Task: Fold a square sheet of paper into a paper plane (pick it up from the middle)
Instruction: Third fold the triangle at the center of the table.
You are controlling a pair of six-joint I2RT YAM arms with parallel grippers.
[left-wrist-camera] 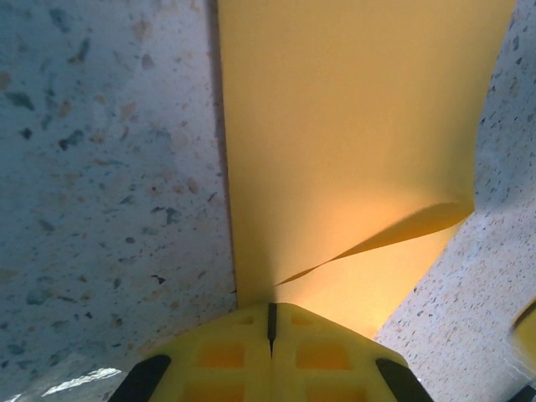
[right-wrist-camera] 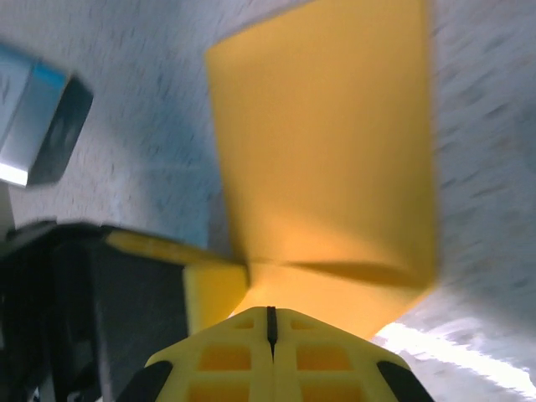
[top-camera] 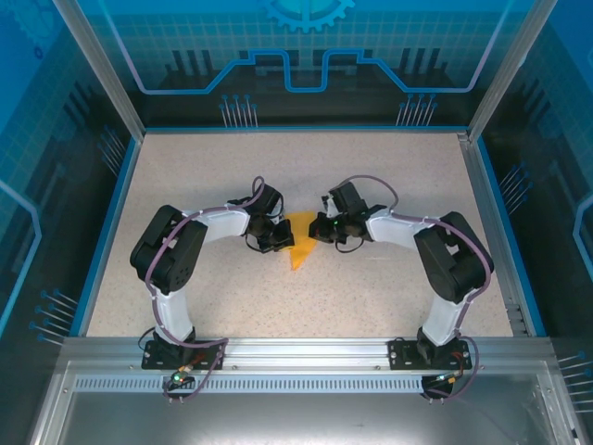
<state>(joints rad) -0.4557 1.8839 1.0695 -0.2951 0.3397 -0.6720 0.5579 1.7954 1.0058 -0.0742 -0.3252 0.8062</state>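
Two robot arms reach in toward the middle of the speckled worktop. Their tips almost meet there. Between them is the orange-yellow sheet of paper. It sits near the middle of the worktop, and from above it looks like a small shape with a point that faces the near edge.

The left gripper is at the left side of the paper. In its own camera the left gripper has its two yellow fingers pressed tight together, with only a thin dark line between them. The paper comes right out from the fingertips and spreads away from them. The gripper looks like it is pinching the paper's edge. A fold runs across the paper close to the tips. A dark shadow lies on the worktop along the paper's left edge, so the paper seems to be lifted a little.

The right gripper is at the right side of the paper. In its own camera the right gripper is squeezed together too, and the paper starts at its tips, so it seems to be pinching it as well. This picture is blurry. A crease crosses the paper just past the tips. One yellow finger of the left gripper shows just beside it, touching the same end of the paper.
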